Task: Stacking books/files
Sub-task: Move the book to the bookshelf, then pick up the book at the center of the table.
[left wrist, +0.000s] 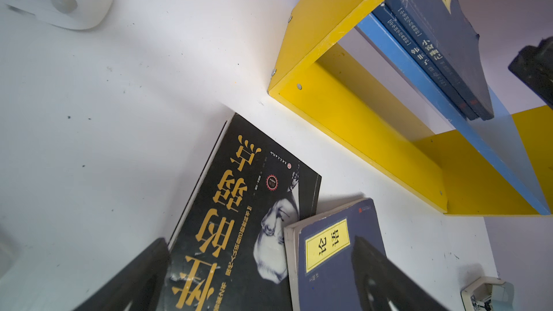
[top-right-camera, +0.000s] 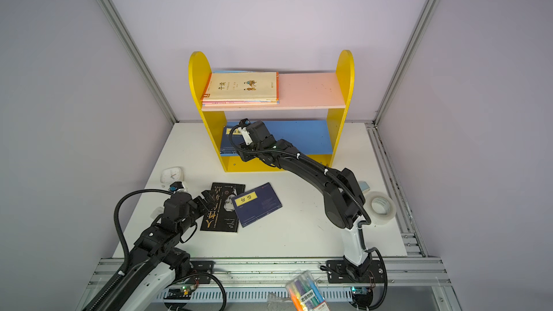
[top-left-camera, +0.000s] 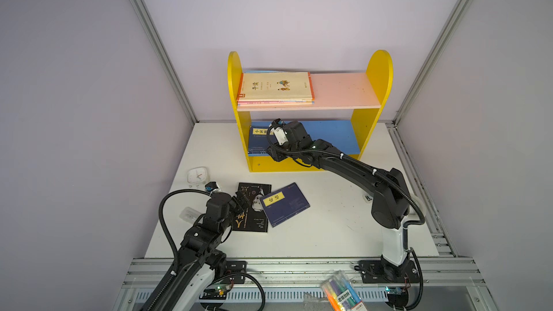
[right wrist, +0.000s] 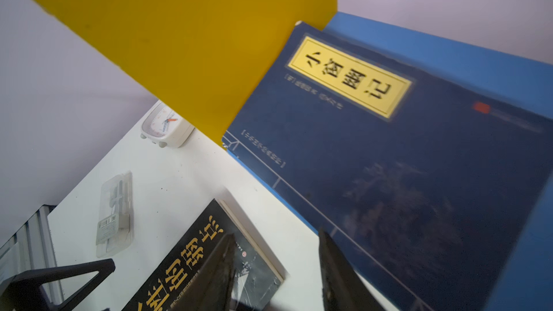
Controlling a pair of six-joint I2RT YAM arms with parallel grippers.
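Left gripper (top-left-camera: 243, 201), jaws wide, hangs above the black book (top-left-camera: 254, 215) and navy book (top-left-camera: 285, 204) lying before the yellow shelf (top-left-camera: 371, 91); right gripper (right wrist: 275, 234), jaws half-parted, empty, faces the navy pair (right wrist: 389, 160) on its lower board

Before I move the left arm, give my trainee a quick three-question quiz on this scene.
1. Multiple choice: how many books lie on the table? A one, B two, C five.
2. True or false: the navy book lies partly on the black book.
3. Fill in: the left gripper, over the black book, has its jaws ____.
Key: 1 B; 2 true; 3 open.
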